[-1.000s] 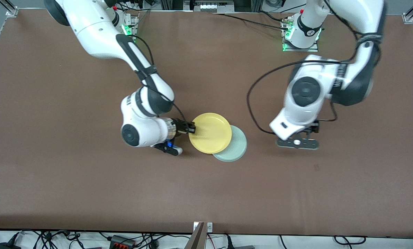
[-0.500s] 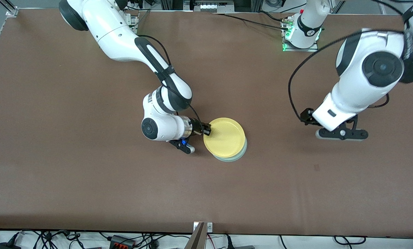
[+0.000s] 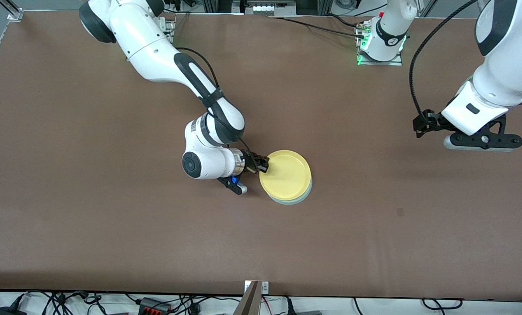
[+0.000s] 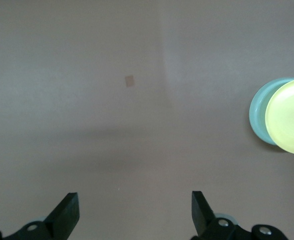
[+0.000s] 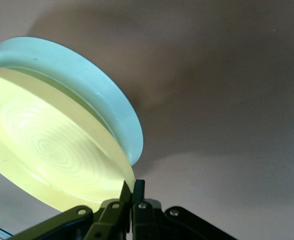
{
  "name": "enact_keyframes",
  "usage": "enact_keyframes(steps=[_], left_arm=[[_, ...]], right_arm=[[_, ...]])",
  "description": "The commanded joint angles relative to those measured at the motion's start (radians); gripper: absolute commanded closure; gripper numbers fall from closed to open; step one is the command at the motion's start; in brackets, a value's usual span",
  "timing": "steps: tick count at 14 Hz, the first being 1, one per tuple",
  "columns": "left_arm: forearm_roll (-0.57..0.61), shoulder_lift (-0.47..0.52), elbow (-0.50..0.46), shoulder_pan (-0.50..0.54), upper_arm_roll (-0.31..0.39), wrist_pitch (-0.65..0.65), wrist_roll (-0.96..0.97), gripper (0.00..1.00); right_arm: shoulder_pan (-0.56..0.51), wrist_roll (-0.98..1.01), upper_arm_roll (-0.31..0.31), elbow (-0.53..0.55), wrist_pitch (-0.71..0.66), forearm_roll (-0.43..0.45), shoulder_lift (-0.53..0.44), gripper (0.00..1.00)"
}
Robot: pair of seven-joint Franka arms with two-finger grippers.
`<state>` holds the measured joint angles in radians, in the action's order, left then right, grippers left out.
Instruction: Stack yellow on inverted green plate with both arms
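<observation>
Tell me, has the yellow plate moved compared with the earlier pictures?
Yes. Held by the right gripper, the yellow plate moved toward the left arm's end, now covering nearly all of the green plate.

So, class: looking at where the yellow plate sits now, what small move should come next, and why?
Probably open the right hand: it is shut on the rim of the yellow plate, which already lies almost squarely on the green plate.

Yellow plate [image 3: 285, 175]: smooth plastic, slight sheen, faint concentric rings on upper face in right wrist view. Green plate [image 5: 92, 95]: smooth matt plastic. Table [image 3: 112, 227]: matt brown, even. Arm shells [image 3: 151, 39]: glossy white plastic.
</observation>
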<state>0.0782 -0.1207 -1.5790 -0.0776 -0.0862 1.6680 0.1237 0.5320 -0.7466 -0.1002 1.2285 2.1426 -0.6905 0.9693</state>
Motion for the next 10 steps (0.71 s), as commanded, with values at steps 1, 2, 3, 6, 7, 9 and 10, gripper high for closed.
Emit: enact_keyframes(steps=[1,2,3,6,7,9,10], left_arm=[[-0.058,0.053,-0.134,0.031,-0.006,0.079,-0.050,0.03],[-0.066,0.065,-0.182,0.053,-0.006,0.128,-0.070,0.03],[-0.072,0.084,-0.218,0.074,-0.006,0.160,-0.111,0.02],[-0.086,0.092,-0.231,0.100,-0.006,0.164,-0.150,0.00],[-0.087,0.090,-0.224,0.119,-0.006,0.160,-0.156,0.00],[-0.086,0.084,-0.178,0.119,-0.006,0.124,-0.153,0.00],[-0.087,0.078,-0.149,0.122,-0.006,0.054,-0.154,0.00]], right_arm=[[0.025,-0.019,0.004,-0.026,0.042,-0.020,0.019,1.00],[0.025,-0.019,0.004,-0.027,0.054,-0.020,0.026,1.00],[0.026,-0.017,0.004,-0.027,0.066,-0.020,0.029,1.00],[0.026,-0.014,0.004,-0.027,0.069,-0.034,0.029,1.00],[0.026,-0.014,0.004,-0.026,0.069,-0.034,0.029,1.00],[0.026,-0.010,0.004,-0.026,0.069,-0.034,0.032,1.00],[0.026,-0.008,0.004,-0.026,0.069,-0.032,0.034,1.00]])
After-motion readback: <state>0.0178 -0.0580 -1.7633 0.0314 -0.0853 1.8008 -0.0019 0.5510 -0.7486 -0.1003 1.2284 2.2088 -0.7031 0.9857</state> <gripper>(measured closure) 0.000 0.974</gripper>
